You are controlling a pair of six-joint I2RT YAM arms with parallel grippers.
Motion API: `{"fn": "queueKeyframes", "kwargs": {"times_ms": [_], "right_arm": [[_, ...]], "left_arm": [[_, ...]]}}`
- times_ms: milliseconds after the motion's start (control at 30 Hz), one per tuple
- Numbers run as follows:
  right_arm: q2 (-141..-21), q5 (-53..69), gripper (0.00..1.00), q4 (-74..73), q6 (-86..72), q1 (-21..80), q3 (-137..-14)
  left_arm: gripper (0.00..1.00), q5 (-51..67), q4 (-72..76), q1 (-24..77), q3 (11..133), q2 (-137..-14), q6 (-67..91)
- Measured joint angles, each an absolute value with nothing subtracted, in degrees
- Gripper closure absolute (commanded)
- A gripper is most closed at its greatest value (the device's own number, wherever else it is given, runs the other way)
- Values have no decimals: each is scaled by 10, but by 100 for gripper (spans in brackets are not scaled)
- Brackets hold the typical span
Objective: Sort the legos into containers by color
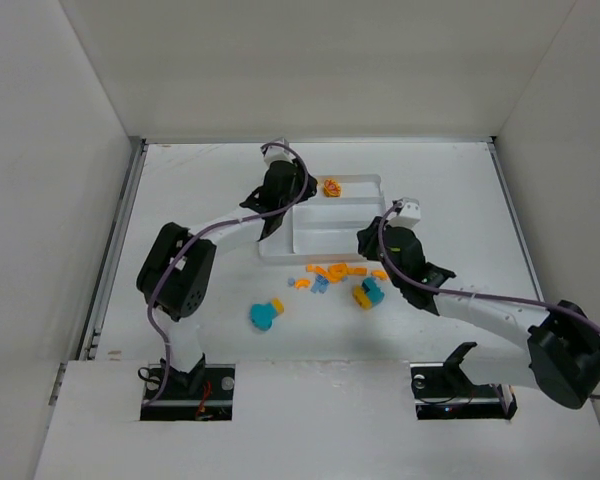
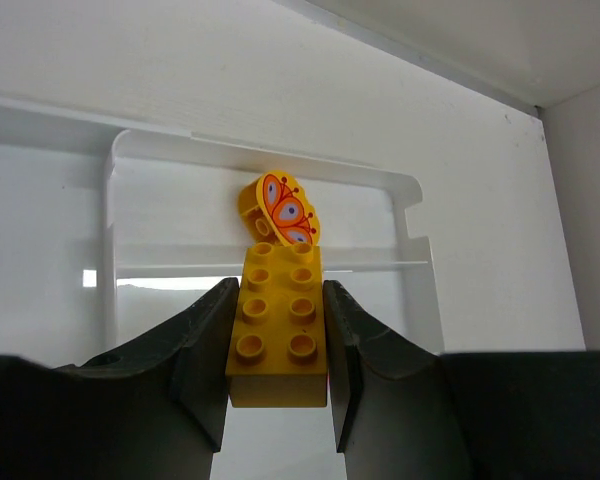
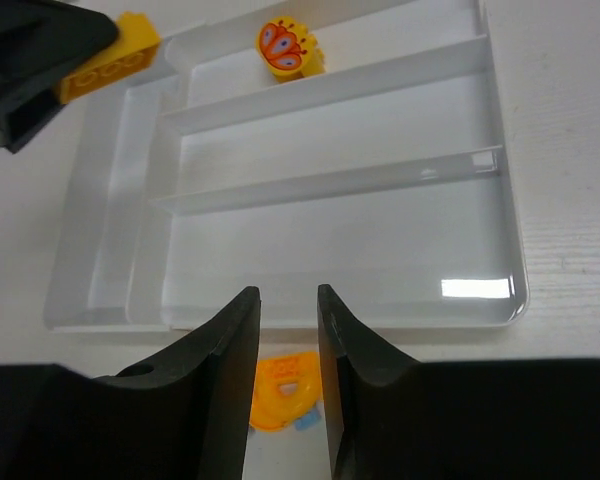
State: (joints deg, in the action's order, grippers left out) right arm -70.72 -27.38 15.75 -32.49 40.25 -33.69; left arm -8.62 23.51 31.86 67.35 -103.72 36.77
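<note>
Our left gripper [image 2: 277,298] is pinching a yellow brick [image 2: 277,345] by its long sides, studs up. Both fingers [image 2: 212,340] press flat against it, and the brick's far end pokes out past the tips. Just beyond that end, a round yellow piece with a red mark [image 2: 281,211] lies in a long compartment of the white tray [image 2: 111,215], the one farthest from our right gripper [image 3: 285,298]. From the left wrist the piece looks almost in touch with the brick, but the right wrist view shows the brick held in the air over the tray's far corner, apart from the piece. Our right gripper hangs just short of the tray's near rim, its fingers parted by a narrow gap with nothing between them. Directly below that gap an orange curved piece [image 3: 283,392] rests on the table, a bit of light blue showing at its edge. The other loose legos [image 1: 332,270] lie on the table beneath and to the left of the right gripper, outside the tray. A teal piece [image 1: 263,316] sits farther off on that side, well apart from both grippers.
</note>
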Motion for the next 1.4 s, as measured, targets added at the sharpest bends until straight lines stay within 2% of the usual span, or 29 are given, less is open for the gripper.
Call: {"fn": "queueKeyframes", "kwargs": {"times_ms": [167, 533, 633, 800, 933, 1100, 1267, 1333, 1400], "right_arm": [[-663, -272, 61, 155, -324, 405, -327], [-665, -263, 59, 155, -324, 407, -310], [-665, -261, 58, 156, -324, 407, -309], [-665, -259, 55, 156, -325, 409, -308], [-665, -259, 54, 156, -326, 409, -304], [-664, -259, 55, 155, -326, 409, -300], [-658, -262, 73, 149, -329, 409, -298], [-647, -269, 73, 134, -335, 410, -295], [-629, -281, 69, 102, -346, 417, -290]], "left_arm": [[84, -84, 229, 317, 731, -1107, 340], [82, -63, 220, 303, 810, -1203, 315], [73, -60, 219, 300, 827, -1215, 316], [45, -56, 218, 297, 850, -1230, 315], [36, -52, 215, 295, 849, -1230, 313], [36, -50, 216, 292, 839, -1225, 313], [43, -59, 214, 288, 771, -1170, 313], [49, -65, 214, 288, 734, -1128, 314], [55, -72, 215, 289, 699, -1079, 314]]}}
